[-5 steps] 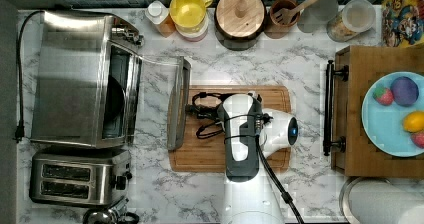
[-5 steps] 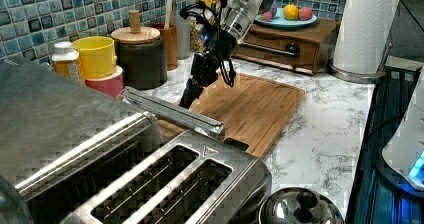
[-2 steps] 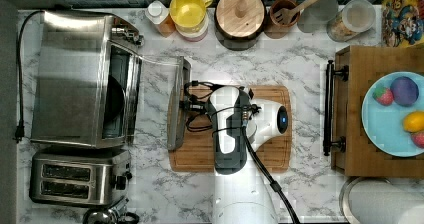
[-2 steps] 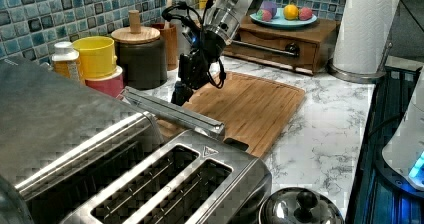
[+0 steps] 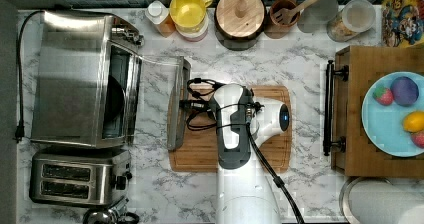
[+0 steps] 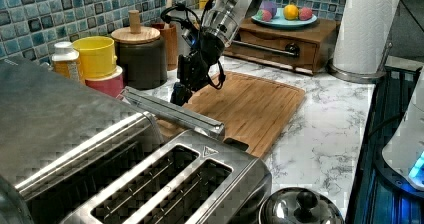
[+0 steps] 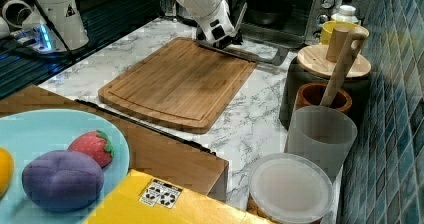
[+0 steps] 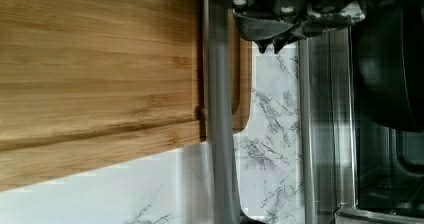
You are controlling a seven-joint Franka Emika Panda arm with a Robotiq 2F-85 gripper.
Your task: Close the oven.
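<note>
While the oven point(image 5: 80, 79) sits at nine o'clock with its door point(image 5: 177, 104) flat open, the gripper point(image 5: 186, 104) should lift the handle gently. Its fingers are almost closed.

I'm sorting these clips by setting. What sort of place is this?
Most likely a kitchen counter, perhaps a mock-up one. A marble-look worktop under a tiled backsplash carries an oven with its door open, a two-slot toaster and a wooden cutting board.
</note>
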